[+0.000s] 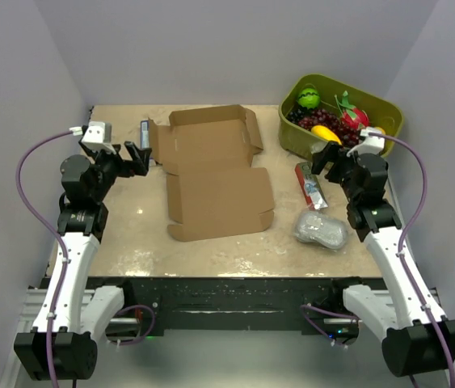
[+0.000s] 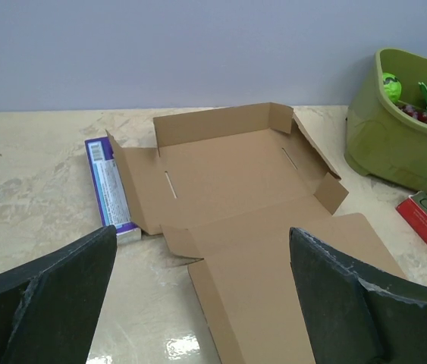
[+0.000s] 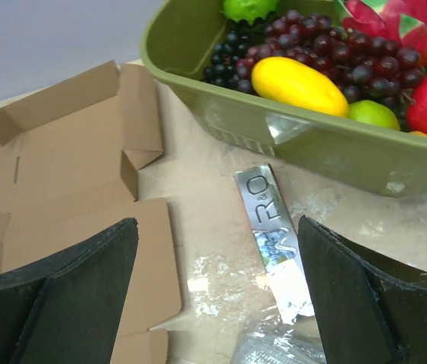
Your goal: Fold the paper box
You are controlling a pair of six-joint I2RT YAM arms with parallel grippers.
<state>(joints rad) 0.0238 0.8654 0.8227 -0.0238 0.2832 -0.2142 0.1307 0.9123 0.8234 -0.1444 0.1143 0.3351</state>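
Note:
The paper box (image 1: 215, 170) is a brown die-cut cardboard sheet lying mostly flat in the middle of the table, with its far flaps partly raised. The left wrist view shows the box (image 2: 236, 189) ahead, and the right wrist view shows it (image 3: 69, 174) at the left. My left gripper (image 1: 140, 156) hovers open just left of the box's left flap, holding nothing. My right gripper (image 1: 324, 160) stands open right of the box, above a silvery wrapper, with nothing between its fingers.
An olive-green bin (image 1: 389, 109) of toy fruit stands at the back right. A red and silver snack wrapper (image 1: 311, 184) and a clear plastic bag (image 1: 321, 229) lie right of the box. A purple-edged packet (image 2: 111, 189) lies against the box's left flap.

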